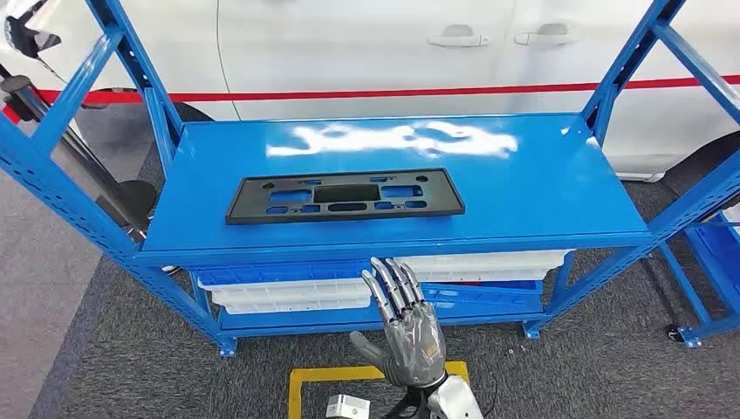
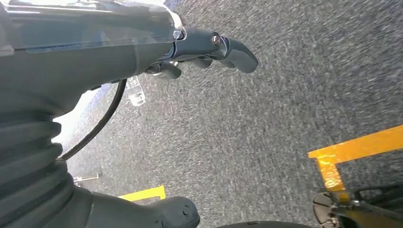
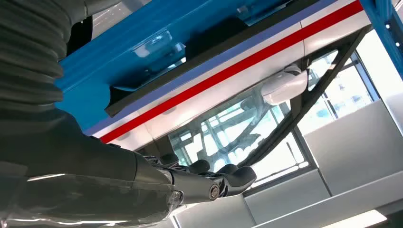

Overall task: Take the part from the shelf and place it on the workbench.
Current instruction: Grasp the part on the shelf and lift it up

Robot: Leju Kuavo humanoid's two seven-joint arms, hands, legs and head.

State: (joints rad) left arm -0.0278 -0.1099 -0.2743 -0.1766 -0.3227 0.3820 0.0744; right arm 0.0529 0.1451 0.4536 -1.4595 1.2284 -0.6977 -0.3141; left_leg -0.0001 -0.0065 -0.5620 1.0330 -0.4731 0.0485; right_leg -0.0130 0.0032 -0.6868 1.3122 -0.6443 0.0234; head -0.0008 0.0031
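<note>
The part (image 1: 345,195), a flat black rectangular panel with several cut-outs, lay on the top deck of the blue shelf (image 1: 541,188), toward the left half and near the front edge; we noted it flat and untouched. In the right wrist view we saw the same part (image 3: 209,57) as a dark strip on the blue deck. The right hand (image 1: 406,327) was raised in front of the shelf, below the deck's front edge, its fingers straight and a little apart, holding nothing and well apart from the part. The right wrist view confirmed the fingers (image 3: 228,176) extended with nothing between them. We saw the left hand (image 2: 209,50) over grey carpet (image 2: 266,118), its fingers extended and empty, with yellow floor tape (image 2: 361,145) nearby. Under the top deck we recorded white trays (image 1: 288,295) and blue trays (image 1: 489,295) stacked on the lower level. Behind the shelf stood a white car (image 1: 366,44) with a red barrier belt stretched in front of it. A yellow-taped square (image 1: 301,388) marked the floor below the right hand.
</note>
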